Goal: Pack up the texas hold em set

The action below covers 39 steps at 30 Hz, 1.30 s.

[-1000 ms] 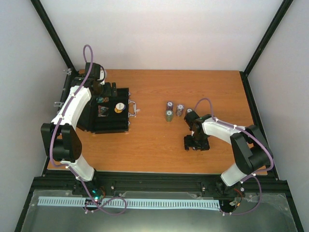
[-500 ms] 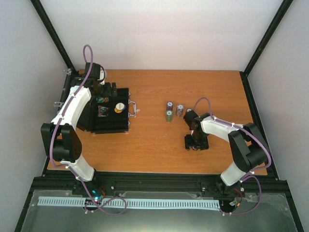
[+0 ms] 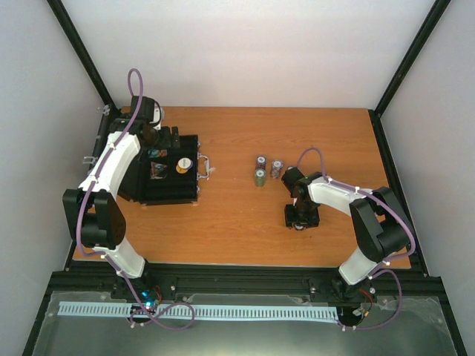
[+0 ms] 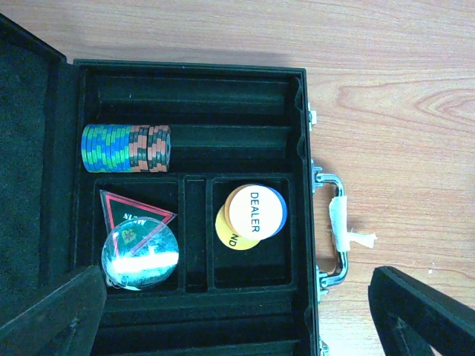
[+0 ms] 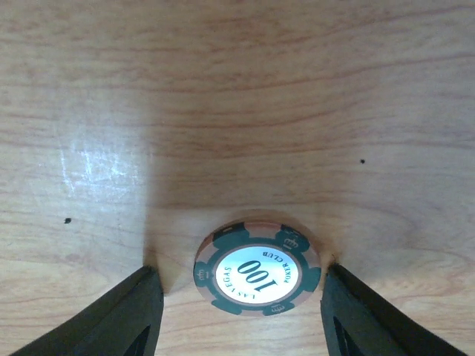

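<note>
The black case (image 3: pixel 167 185) lies open at the table's left. In the left wrist view its tray (image 4: pixel 304 126) holds a row of green and orange chips (image 4: pixel 126 148), a white DEALER disc (image 4: pixel 254 211) on yellow and blue discs, a dark triangular token (image 4: pixel 133 210) and a clear round disc (image 4: pixel 139 256). My left gripper (image 4: pixel 237 326) hovers open over the case. My right gripper (image 5: pixel 241 297) points down at the table and straddles a pink-and-green "1000" chip (image 5: pixel 257 274). A small gap shows between the chip and each finger (image 5: pixel 126 311).
Three short chip stacks (image 3: pixel 260 159), (image 3: pixel 260 177), (image 3: pixel 276 168) stand upright mid-table, just beyond the right gripper (image 3: pixel 300 219). The case's silver handle (image 4: pixel 338 222) with a strip of white tape faces right. Black frame rails border the table.
The right gripper's jaws have narrowed around the "1000" chip, and the right wrist has shifted slightly toward it. The left arm has not moved.
</note>
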Tool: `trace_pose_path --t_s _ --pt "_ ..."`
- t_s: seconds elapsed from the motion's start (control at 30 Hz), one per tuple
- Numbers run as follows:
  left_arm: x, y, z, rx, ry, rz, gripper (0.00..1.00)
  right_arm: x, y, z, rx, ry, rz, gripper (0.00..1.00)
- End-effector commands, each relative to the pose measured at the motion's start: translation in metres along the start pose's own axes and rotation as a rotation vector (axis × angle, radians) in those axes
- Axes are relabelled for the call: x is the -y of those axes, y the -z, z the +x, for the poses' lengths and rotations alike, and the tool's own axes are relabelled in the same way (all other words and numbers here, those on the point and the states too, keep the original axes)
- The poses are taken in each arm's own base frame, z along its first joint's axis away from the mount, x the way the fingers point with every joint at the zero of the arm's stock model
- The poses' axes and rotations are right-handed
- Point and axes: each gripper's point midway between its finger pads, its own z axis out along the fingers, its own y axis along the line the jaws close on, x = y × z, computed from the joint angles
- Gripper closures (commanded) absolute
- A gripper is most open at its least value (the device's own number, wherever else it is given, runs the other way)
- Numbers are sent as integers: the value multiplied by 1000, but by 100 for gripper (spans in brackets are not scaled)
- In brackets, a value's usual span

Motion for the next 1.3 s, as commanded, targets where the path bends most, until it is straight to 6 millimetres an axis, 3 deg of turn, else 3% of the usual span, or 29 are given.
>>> trace_pose_path --t_s 0.0,1.27 --pt "-4 1 -4 6 4 -9 0 10 -36 1 -11 -6 36 41" --pt "-4 5 -3 13 4 -11 0 14 -19 -5 59 -25 47 60"
